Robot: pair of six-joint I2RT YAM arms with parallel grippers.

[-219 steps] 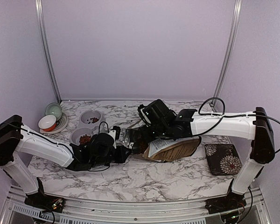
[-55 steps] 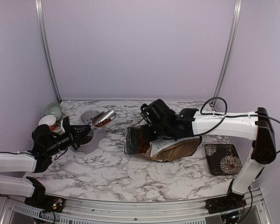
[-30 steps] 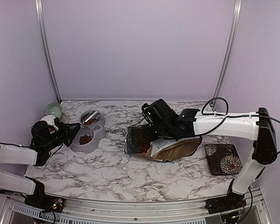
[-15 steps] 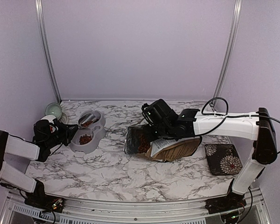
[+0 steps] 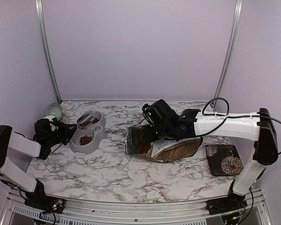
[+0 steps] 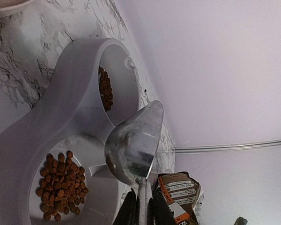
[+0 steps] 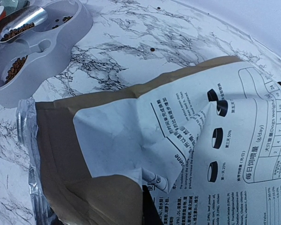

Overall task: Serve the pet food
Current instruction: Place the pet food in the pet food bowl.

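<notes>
Moved scoop [image 6: 133, 147] of pet food [image 7: 15, 31] over feeder [image 6: 68, 105] versus earlier; left hand [image 6: 141, 207] clamps scoop, right hand [image 5: 149, 126] pinches bag [image 7: 201, 140].

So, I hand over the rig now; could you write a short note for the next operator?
Left end effector: shut on the handle of the metal scoop, held over the far cup of the grey feeder.
Right end effector: shut on the dog-food bag.
Done: pet food heaped in the near cup; a few pellets in the far cup.
Left: the scoop carries pellets; probably tip them into the far cup, then put the scoop down.
</notes>
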